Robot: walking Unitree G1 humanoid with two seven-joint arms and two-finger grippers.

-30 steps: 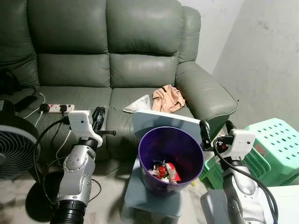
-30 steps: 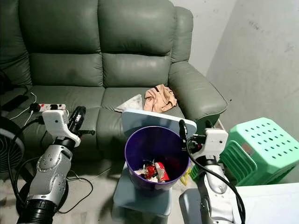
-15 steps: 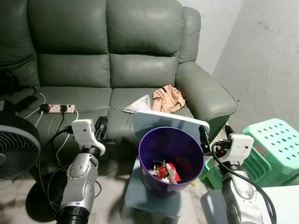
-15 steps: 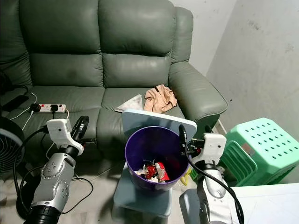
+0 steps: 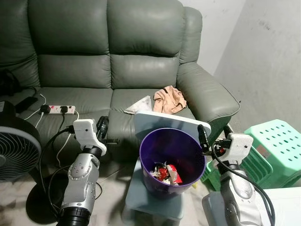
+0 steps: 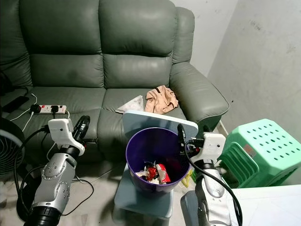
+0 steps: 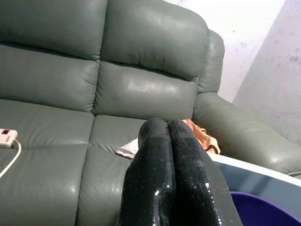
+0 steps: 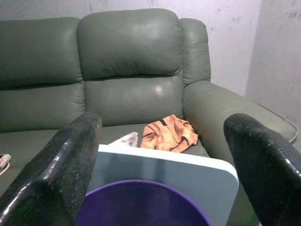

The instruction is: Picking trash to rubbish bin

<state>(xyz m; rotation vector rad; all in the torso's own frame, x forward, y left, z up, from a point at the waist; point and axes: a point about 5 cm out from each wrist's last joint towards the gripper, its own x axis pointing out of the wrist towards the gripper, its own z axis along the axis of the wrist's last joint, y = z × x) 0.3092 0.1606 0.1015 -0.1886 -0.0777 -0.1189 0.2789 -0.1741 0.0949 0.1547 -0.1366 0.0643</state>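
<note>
A purple rubbish bin (image 5: 173, 157) stands on a grey-blue stool (image 5: 150, 202) in front of the green sofa (image 5: 113, 70). Red and white wrappers (image 5: 165, 173) lie at its bottom. On the sofa seat behind it rest a crumpled tan wad (image 5: 169, 99) and a white tissue (image 5: 139, 104). My left gripper (image 5: 101, 128) is shut and empty, held left of the bin at the sofa's front edge; its fingers (image 7: 160, 155) press together. My right gripper (image 5: 215, 135) is open at the bin's right rim, its fingers (image 8: 70, 160) spread wide with nothing between them.
A pale blue board (image 5: 162, 120) leans behind the bin. A fan (image 5: 14, 146) stands on the floor at the left, with cables and a power strip (image 5: 59, 109) on the sofa seat. Green plastic stools (image 5: 277, 143) sit at the right by the wall.
My left arm has dropped a little and drawn nearer to me. The right gripper has shifted slightly left, toward the bin's rim. The trash has not moved.
</note>
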